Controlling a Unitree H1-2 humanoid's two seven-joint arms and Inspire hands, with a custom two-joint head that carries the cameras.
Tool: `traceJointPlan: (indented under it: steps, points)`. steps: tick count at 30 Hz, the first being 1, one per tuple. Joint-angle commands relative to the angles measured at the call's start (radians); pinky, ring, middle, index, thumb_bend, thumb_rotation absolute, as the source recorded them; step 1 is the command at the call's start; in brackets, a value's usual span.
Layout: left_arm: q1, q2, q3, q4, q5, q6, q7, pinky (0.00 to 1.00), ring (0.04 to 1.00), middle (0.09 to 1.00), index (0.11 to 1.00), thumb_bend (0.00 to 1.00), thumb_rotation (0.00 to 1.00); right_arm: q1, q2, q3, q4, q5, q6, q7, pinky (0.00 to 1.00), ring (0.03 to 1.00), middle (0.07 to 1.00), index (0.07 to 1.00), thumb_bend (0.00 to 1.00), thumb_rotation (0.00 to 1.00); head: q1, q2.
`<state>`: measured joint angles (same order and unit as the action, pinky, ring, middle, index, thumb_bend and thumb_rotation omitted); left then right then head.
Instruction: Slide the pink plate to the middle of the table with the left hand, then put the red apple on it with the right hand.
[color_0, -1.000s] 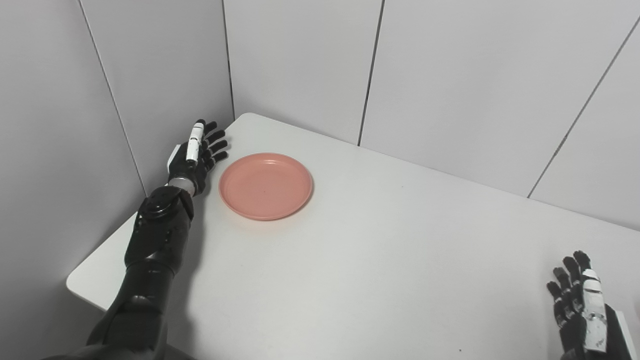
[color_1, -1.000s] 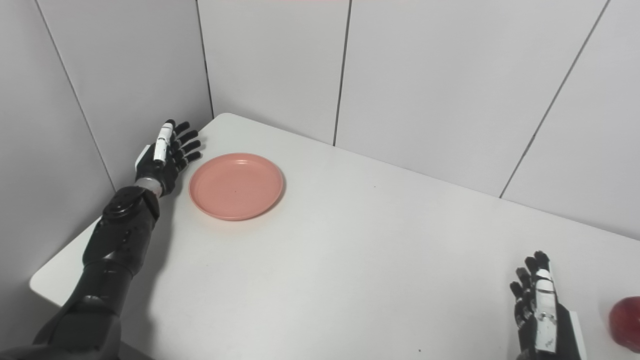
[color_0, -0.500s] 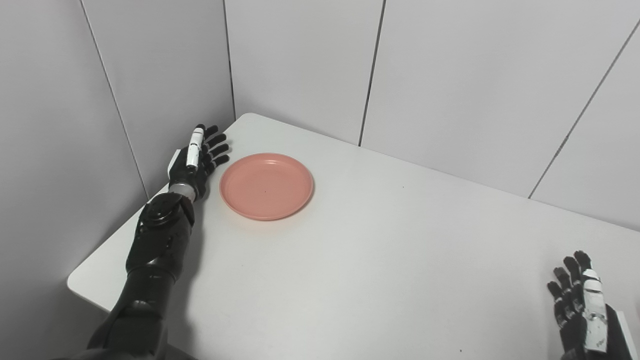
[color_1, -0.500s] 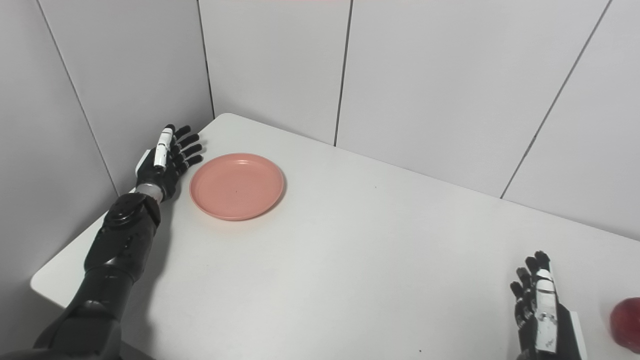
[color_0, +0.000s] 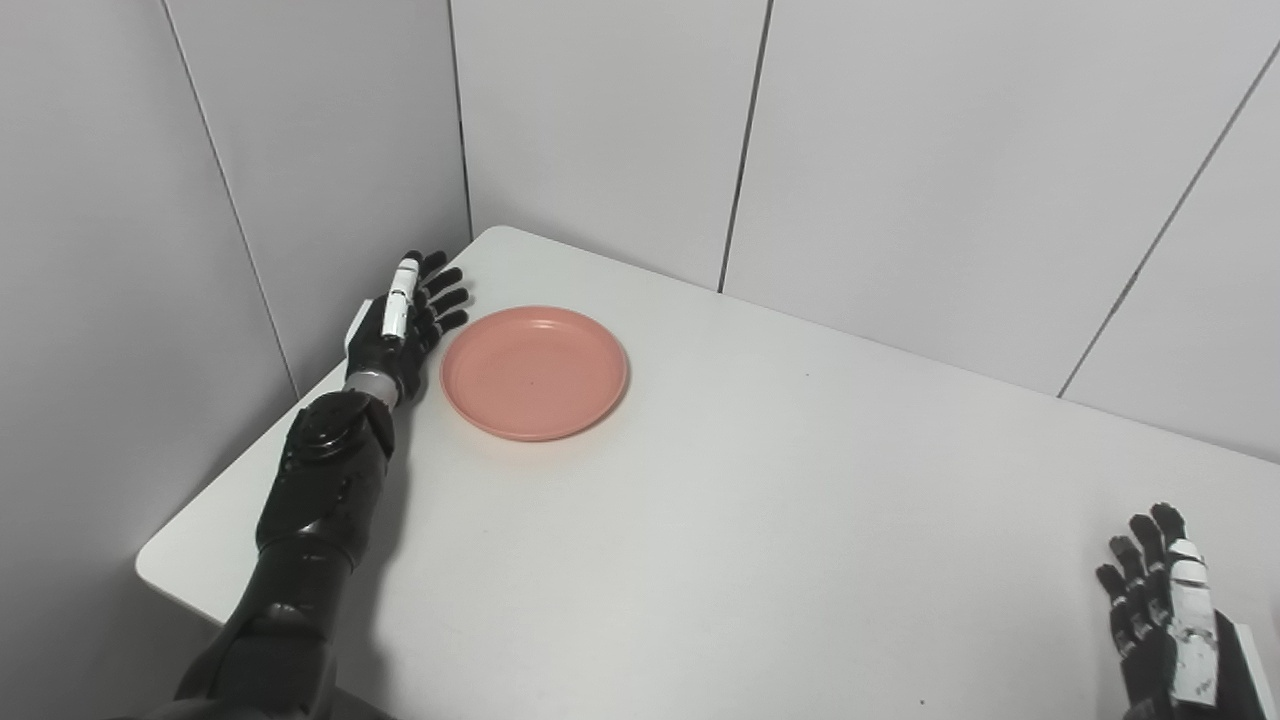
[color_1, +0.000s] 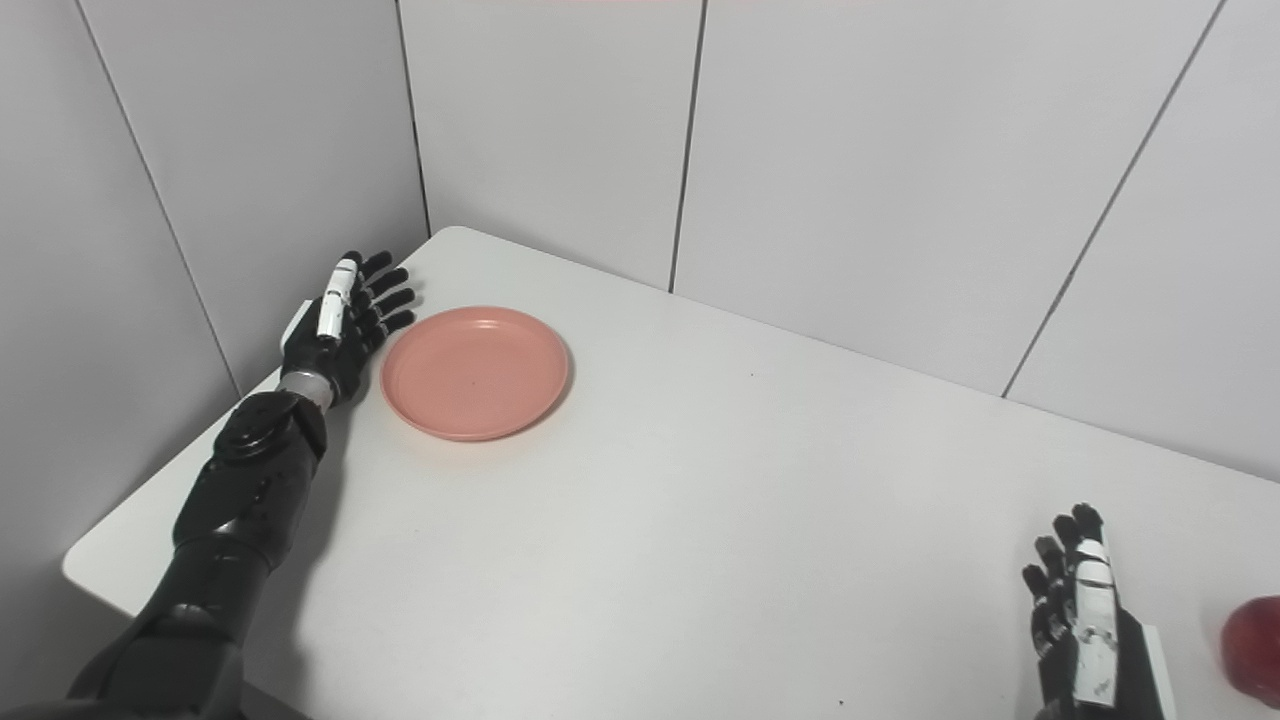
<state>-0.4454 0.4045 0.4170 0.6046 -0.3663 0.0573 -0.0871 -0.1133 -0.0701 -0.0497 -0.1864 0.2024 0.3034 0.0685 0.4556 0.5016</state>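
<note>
Pink plate (color_0: 534, 372) lies just to the right of our left hand (color_0: 400, 325), which is spread flat with fingers apart and empty; whether it touches the rim, we cannot tell. Our right hand (color_1: 1085, 625) rests low on the white table (color_0: 760, 520), fingers apart and empty, the red apple (color_1: 1252, 648) just to its right.

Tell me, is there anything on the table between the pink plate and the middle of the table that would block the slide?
Nothing visible does. The pink plate lies near the far left corner of the table, with the open left hand just beside its left rim. The tabletop between the plate and the middle shows nothing standing on it.
</note>
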Motion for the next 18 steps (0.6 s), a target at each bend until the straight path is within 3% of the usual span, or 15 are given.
traceJointPlan:
  steps: [1, 5, 18]
  points:
    - [-0.016, -0.002, -0.002, -0.033, -0.009, 0.014, 0.007, 0.84, 0.845, 0.86, 0.847, 0.37, 1.0, -0.024, -0.004, -0.001, -0.028, -0.003, -0.017, 0.005, 1.0, 1.0, 1.0, 1.0, 0.06, 1.0, -0.002, 0.002]
    - [-0.015, -0.008, -0.009, -0.03, -0.006, 0.009, 0.003, 0.84, 0.846, 0.859, 0.85, 0.37, 1.0, -0.024, -0.002, -0.001, -0.031, 0.003, -0.011, 0.006, 1.0, 1.0, 1.0, 1.0, 0.07, 1.0, -0.004, 0.003]
    - [0.025, -0.065, -0.026, -0.153, -0.027, 0.123, 0.009, 0.87, 0.865, 0.883, 0.874, 0.31, 1.0, -0.022, -0.002, 0.005, -0.042, 0.001, -0.004, 0.003, 1.0, 1.0, 1.0, 1.0, 0.08, 1.0, -0.011, 0.008]
